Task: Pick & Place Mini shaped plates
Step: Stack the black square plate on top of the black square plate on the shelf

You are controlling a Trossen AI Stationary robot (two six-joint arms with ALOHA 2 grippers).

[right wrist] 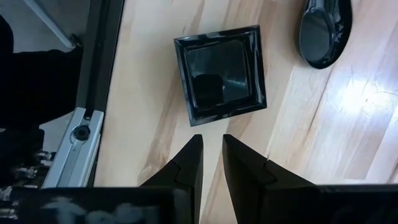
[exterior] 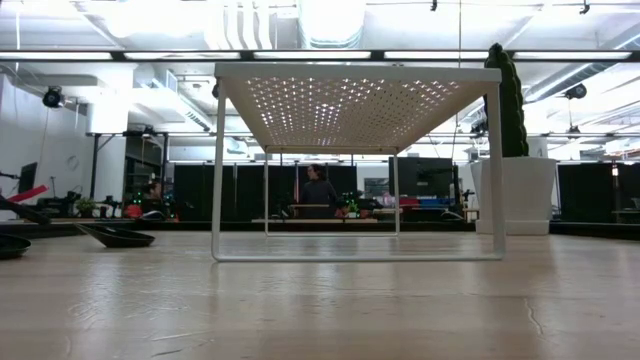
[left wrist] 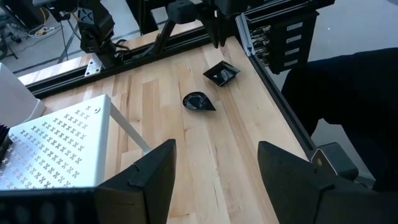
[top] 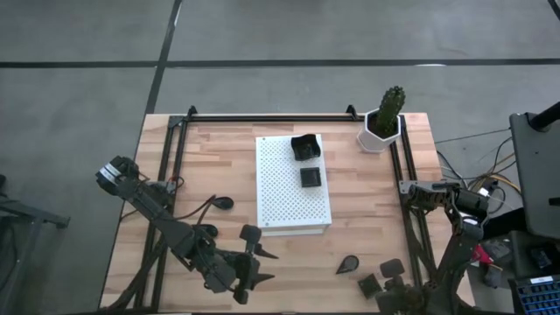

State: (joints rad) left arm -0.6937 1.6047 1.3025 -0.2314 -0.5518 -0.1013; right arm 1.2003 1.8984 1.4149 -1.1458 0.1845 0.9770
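Note:
Small dark plates lie about. Two sit on top of the white perforated board (top: pixel 293 197), a square one (top: pixel 311 178) and another (top: pixel 304 146). A teardrop plate (top: pixel 347 263) (left wrist: pixel 198 101) and a square plate (right wrist: pixel 221 74) (left wrist: pixel 221 73) rest flat on the wood near the front right. Another teardrop plate (top: pixel 223 203) lies left of the board. My left gripper (top: pixel 265 267) (left wrist: pixel 214 168) is open, raised near the front edge, pointing toward the teardrop plate. My right gripper (right wrist: pixel 211 149) hovers over the wood beside the square plate, fingers nearly together, touching nothing.
A white hexagonal pot with a cactus (top: pixel 382 122) stands at the far right corner. Black rails (top: pixel 411 219) run along the table's sides. The board stands on thin legs (exterior: pixel 217 170). Two plates (exterior: pixel 120 237) show at the low view's left. People sit in the room behind.

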